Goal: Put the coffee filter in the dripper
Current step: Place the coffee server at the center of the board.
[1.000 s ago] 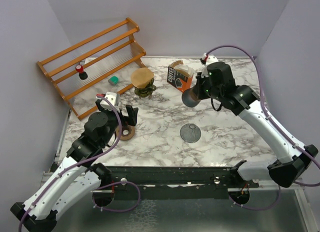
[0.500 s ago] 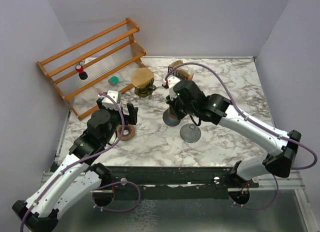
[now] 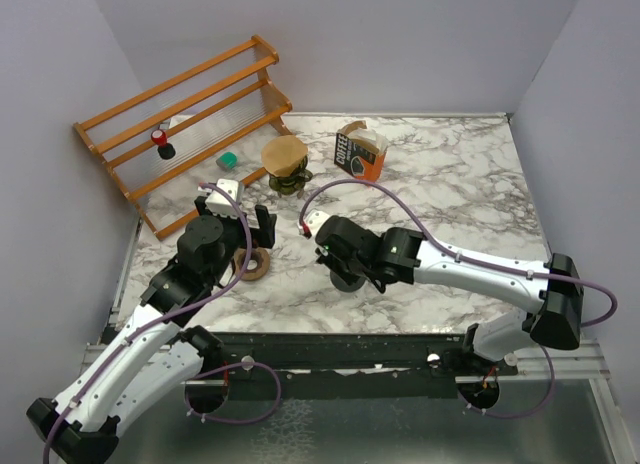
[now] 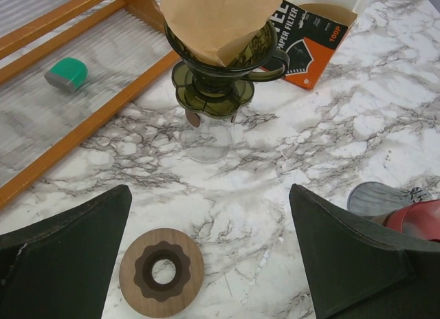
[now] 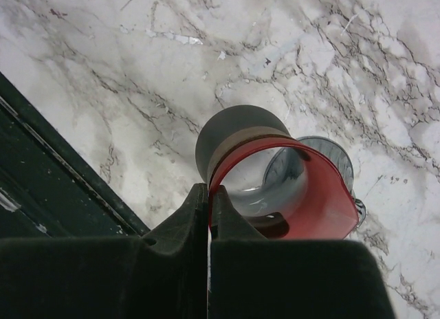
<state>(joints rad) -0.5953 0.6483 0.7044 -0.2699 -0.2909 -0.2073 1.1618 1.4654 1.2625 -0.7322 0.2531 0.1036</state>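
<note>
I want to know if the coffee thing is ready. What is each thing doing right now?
Coffee filter: sitting in the dripper.
Dripper: standing upright.
Filter box: open at the top.
Wooden ring: lying flat.
Left gripper: open, holding nothing.
Right gripper: shut.
Red and grey cup: pinched at its rim by the right gripper.

Soft, even overhead light fills the top view. The marble table reads bright, with only faint shadows beneath the arms. In the left wrist view the dripper at 12 o'clock is crisp, while the left fingers at 5 and 7 o'clock are near-black. The right fingers at 6 o'clock are equally dark, and the cup shows a mild gloss.
</note>
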